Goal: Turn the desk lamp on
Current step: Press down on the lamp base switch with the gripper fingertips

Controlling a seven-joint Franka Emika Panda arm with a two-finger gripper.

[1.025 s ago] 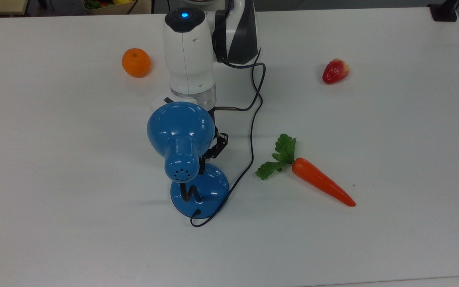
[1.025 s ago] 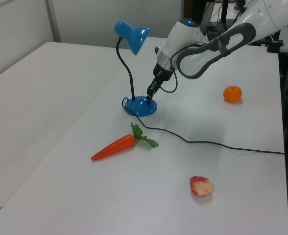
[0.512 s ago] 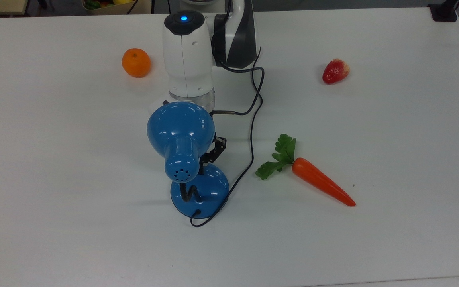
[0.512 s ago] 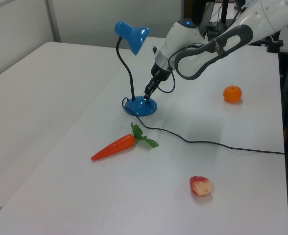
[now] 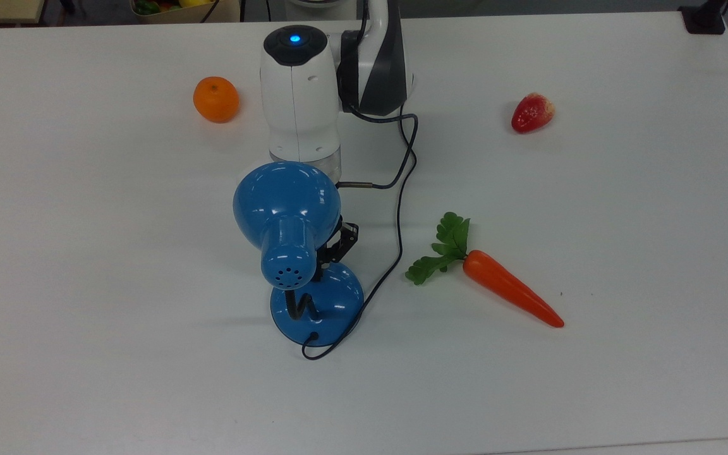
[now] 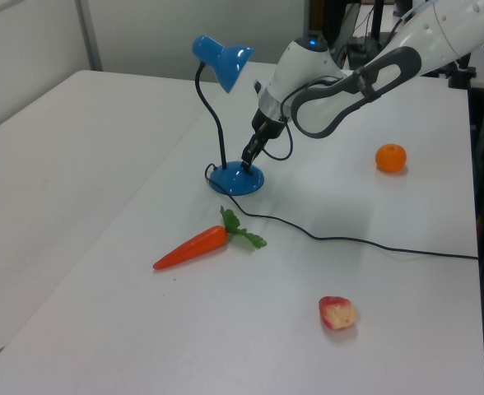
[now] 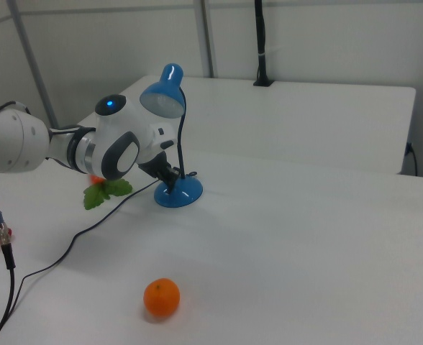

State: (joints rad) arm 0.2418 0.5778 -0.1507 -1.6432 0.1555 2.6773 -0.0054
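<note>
The blue desk lamp stands mid-table, its bell-shaped shade (image 5: 285,208) on a black bendy neck over the round blue base (image 5: 332,303). I also see the shade (image 6: 223,59) and base (image 6: 236,178) in the left view. No glow shows at the shade's opening (image 7: 162,103). My gripper (image 5: 340,242) hangs under the shade's edge, pointing down at the top of the base. In the left view the gripper (image 6: 248,158) is shut with nothing in it, its tip at or just above the base. The gripper (image 7: 170,177) sits beside the neck in the right view.
The lamp's thin black cord (image 5: 398,227) loops from the base past a carrot (image 5: 509,287) on the top view's right. An orange (image 5: 215,99) lies at the top view's upper left, a strawberry (image 5: 532,112) at its upper right. A table edge runs along the top view's bottom.
The arm has slid toward the top view's bottom, and the gripper has dropped closer to the lamp base. The lamp, fruit and carrot have not moved.
</note>
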